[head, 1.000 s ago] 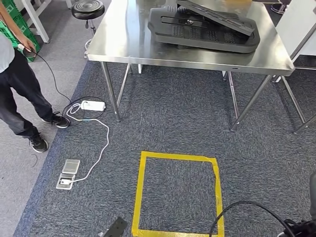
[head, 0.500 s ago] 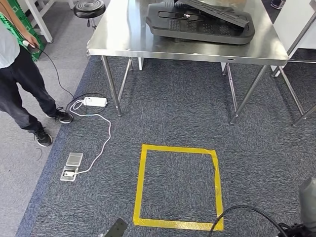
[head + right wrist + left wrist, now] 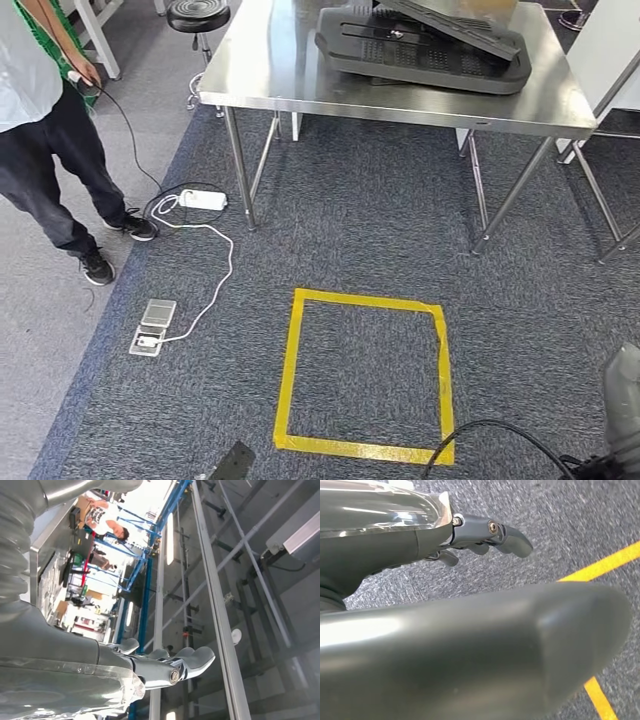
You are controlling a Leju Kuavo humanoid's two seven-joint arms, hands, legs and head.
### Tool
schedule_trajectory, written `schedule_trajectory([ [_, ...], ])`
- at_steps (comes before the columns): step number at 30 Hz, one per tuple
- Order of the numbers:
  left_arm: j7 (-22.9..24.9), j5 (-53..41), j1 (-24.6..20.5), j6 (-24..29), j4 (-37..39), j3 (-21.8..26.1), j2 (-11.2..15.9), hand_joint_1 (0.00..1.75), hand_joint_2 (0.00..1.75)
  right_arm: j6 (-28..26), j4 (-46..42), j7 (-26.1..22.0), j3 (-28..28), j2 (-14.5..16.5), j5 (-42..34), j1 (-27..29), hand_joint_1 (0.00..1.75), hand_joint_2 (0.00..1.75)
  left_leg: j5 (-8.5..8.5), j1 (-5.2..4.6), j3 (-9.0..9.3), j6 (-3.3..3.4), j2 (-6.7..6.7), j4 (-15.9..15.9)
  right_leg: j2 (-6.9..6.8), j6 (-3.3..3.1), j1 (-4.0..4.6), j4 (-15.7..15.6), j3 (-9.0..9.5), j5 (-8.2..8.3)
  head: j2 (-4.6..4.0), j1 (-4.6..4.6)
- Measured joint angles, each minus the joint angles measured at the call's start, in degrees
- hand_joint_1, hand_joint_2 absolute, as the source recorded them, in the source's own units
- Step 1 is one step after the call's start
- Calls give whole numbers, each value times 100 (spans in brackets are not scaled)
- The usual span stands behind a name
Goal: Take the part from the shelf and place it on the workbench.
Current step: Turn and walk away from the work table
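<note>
The steel workbench (image 3: 287, 70) stands ahead across the carpet. Black flat parts (image 3: 423, 55) lie stacked on its right half, the top one tilted. In the left wrist view my left hand (image 3: 486, 532) hangs over the carpet with its fingers stretched out, its thumb (image 3: 471, 650) apart from them, and nothing in it. In the right wrist view my right hand (image 3: 166, 667) points toward the ceiling, fingers extended and empty. Part of my right arm (image 3: 623, 400) shows at the lower right of the head view.
A yellow tape square (image 3: 289, 370) marks the floor between me and the workbench. A person (image 3: 45, 130) stands at the left holding a cable. A white power strip (image 3: 202, 199), a floor socket (image 3: 153, 327) and a black stool (image 3: 198, 15) lie to the left.
The whole picture has shifted: the camera moved, so the workbench and the tape square now sit further right and higher. The person has stayed in place.
</note>
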Motion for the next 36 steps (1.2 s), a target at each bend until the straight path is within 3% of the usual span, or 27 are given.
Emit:
schedule_trajectory([
  [3, 2, -1, 5, 0, 0, 5, 1, 0, 0, 0, 5, 0, 1, -2, 6, -1, 0, 175, 54, -12, -86, -97, -43, 11, 5, -76, 6, -162, 21, 8, 0, -5],
  [5, 2, -1, 13, 1, 0, 10, 3, 0, 0, 0, 6, 0, 4, 1, 8, -3, 0, 175, -57, -13, -161, -146, -35, 133, -47, -150, -17, -200, -5, 40, 0, -13],
  [6, 2, -1, 12, 1, 0, 12, 4, 0, 0, 0, 8, 0, 5, 2, 8, -1, 0, 175, -207, -10, -249, -163, -24, 337, -80, -187, -28, -218, -19, 63, 0, -19],
  [8, 2, -1, 7, 2, 0, 15, 4, 0, 0, 0, 16, 0, 6, 4, 8, 4, 0, 175, -621, 1, -550, -193, -2, 1065, -145, -234, -16, -219, -61, 94, 0, -25],
  [10, 3, -1, 15, 2, 0, 18, 4, 0, 0, 0, 27, 0, 5, 3, 8, 9, 0, 175, -835, 3, -764, -209, 8, 1648, -205, -253, 6, -206, -104, 114, 0, -23],
  [11, 4, -1, 21, 2, 0, 20, 4, 0, 0, 0, 31, 0, 5, 3, 9, 9, 0, 175, -782, 2, -723, -205, 14, 1639, -231, -254, 16, -194, -120, 120, 0, -23],
  [12, 4, -1, 25, 2, 0, 22, 4, 0, 0, 0, 33, 0, 5, 3, 11, 10, 0, 175, -637, 1, -571, -191, 26, 1400, -253, -253, 22, -179, -129, 122, 0, -22],
  [14, 4, -1, 20, 2, 0, 25, 5, 0, 0, 0, 34, 0, 5, 3, 16, 10, 0, 175, -299, -16, -124, -142, 101, 603, -291, -236, 42, -138, -144, 118, 0, -22],
  [16, 4, -1, 8, 2, 0, 25, 7, 0, 0, 0, 34, 0, 5, 3, 21, 10, 0, 175, -172, -43, 103, -93, 173, 122, -315, -188, 63, -95, -187, 127, 0, -18],
  [19, 4, -1, 25, 0, 0, 29, 6, 0, 0, 0, 35, 0, 5, 3, 27, 10, 0, 175, -136, -49, 68, -13, 152, 47, -347, -94, 57, -76, -232, 151, 0, -17],
  [21, 4, -1, 29, -1, 0, 33, 3, 0, 0, 0, 34, 0, 4, 2, 28, 10, 0, 175, -79, -22, 44, 57, 130, 19, -263, -25, 41, 134, -314, -40, 0, -11],
  [24, 4, -2, 24, -4, 0, 35, 2, 0, 0, 0, 48, 0, 3, -1, 32, 22, 0, 175, -28, -12, -12, 102, 95, 19, -162, 56, 18, 1195, -723, -638, 0, -4],
  [25, 4, -2, 29, -4, 0, 36, 2, 0, 0, 0, 57, 0, 3, -2, 36, 29, 0, 175, -17, -13, -26, 100, 79, 22, -161, 69, 16, 1461, -814, -724, 0, -6],
  [26, 4, -4, 33, -5, 0, 37, 2, 0, 0, 0, 66, 0, 2, -3, 42, 34, 0, 175, -9, -14, -35, 95, 58, 24, -160, 75, 15, 1519, -807, -698, 0, -6],
  [27, 4, -5, 33, -7, 0, 38, 1, 0, 0, 0, 71, 0, 2, -4, 51, 36, 0, 175, -1, -14, -37, 89, 32, 26, -154, 72, 15, 1331, -685, -564, 0, -6],
  [29, 4, -9, 23, -11, 0, 38, 0, 0, 0, 0, 76, 0, 2, -6, 71, 36, 0, 175, 11, -17, -36, 71, -28, 30, -63, 33, 16, 527, -245, -185, 0, -6],
  [31, 4, -9, 10, -13, 0, 38, 0, 0, 0, 0, 78, 0, 1, -8, 84, 35, 0, 175, 35, -26, -70, 29, -83, 42, 39, -30, 24, -56, 31, -1, 0, -9],
  [34, 5, -9, 19, -17, 0, 38, -1, 0, 0, 0, 79, 0, 2, -10, 92, 31, 0, 175, 71, -25, -141, -60, -128, 49, 10, -108, 18, -182, 32, 7, 0, -13],
  [36, 7, -9, 22, -18, 0, 38, -1, 0, 0, 0, 79, 0, 4, -9, 94, 30, 0, 175, -78, -26, -225, -107, -97, 221, -55, -177, -12, -230, 21, 50, 0, -22],
])
